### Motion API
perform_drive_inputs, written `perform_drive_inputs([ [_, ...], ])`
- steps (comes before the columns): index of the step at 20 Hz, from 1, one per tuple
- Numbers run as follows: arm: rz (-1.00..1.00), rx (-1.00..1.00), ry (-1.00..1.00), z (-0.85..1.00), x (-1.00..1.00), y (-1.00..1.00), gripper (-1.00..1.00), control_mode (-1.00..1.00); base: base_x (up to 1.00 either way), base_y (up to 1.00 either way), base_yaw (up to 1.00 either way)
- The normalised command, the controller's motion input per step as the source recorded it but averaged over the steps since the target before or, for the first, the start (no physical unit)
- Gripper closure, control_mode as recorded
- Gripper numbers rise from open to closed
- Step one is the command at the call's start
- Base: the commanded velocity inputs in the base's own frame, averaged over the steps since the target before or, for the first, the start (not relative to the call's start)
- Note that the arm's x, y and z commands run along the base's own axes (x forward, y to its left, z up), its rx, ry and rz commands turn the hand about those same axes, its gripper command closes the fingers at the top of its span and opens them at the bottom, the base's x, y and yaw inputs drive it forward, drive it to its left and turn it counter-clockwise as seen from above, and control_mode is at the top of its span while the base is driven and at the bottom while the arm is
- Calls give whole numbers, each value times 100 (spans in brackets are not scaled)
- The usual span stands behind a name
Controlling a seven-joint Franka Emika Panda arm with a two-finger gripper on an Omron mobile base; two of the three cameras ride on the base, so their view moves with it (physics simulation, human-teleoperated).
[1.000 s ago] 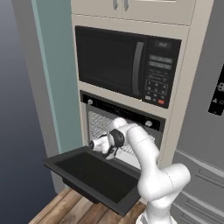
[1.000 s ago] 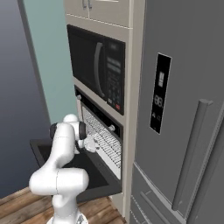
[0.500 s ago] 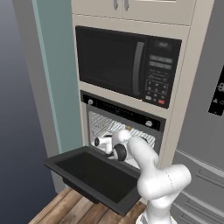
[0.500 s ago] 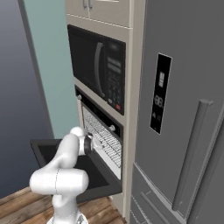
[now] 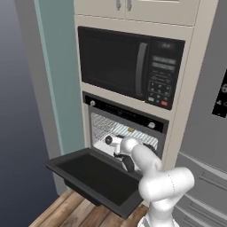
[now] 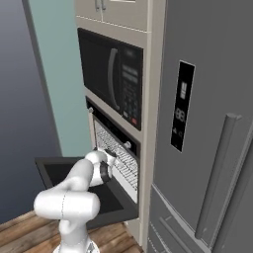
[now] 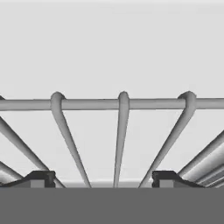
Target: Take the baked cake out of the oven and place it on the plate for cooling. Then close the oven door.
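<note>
Oven [image 5: 126,128]: black built-in wall unit, centre of the left base view, below the microwave [image 5: 128,64]. Control strip with two silver knobs along its top; wire rack [image 5: 116,128] visible in the cavity. The cake cannot be made out in any view; one small tan speck sits on the rack, too small to identify.

Oven door [image 5: 95,177]: dropped open, lying flat, lower centre-left of the left base view; lower left of the right base view [image 6: 59,170].

Plate: location cannot be told from these pictures.

Gripper [image 7: 103,179]: fingertips stand well apart at the bottom corners of the hand view, nothing between them; jaws wide, empty. The hand is at the cavity mouth, above the open door [image 5: 116,144].

Step in hand (judgement): reaching for the oven rack to pull it out. To do it well, bring the fingers to the rack's front edge, get hold of it before pulling, and draw it straight out so it slides level.

View differences: the hand view gives close rack wires [image 7: 122,131] fanning from a crossbar against a blank pale wall. The left base view shows the cavity front-on with both knobs. The right base view shows the rack side-on and the grey refrigerator [image 6: 207,123], right of frame, with its dark display panel.
</note>
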Motion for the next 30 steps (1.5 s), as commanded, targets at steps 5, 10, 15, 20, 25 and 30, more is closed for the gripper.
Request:
perform_drive_inputs([
  [5, 0, 2, 38, -100, -16, -16, -100, -100, 0, 0, 0],
  [10, 0, 10, 53, -100, -85, 7, -100, -100, 0, 0, 0],
  [15, 0, 12, 53, -89, -100, 65, -100, -100, 0, 0, 0],
  [20, 0, 6, 43, -99, -100, 93, -100, -100, 0, 0, 0],
  [25, 0, 0, 32, -100, -100, 100, -100, -100, 0, 0, 0],
  [30, 0, 0, 21, -100, -100, 100, -100, -100, 0, 0, 0],
])
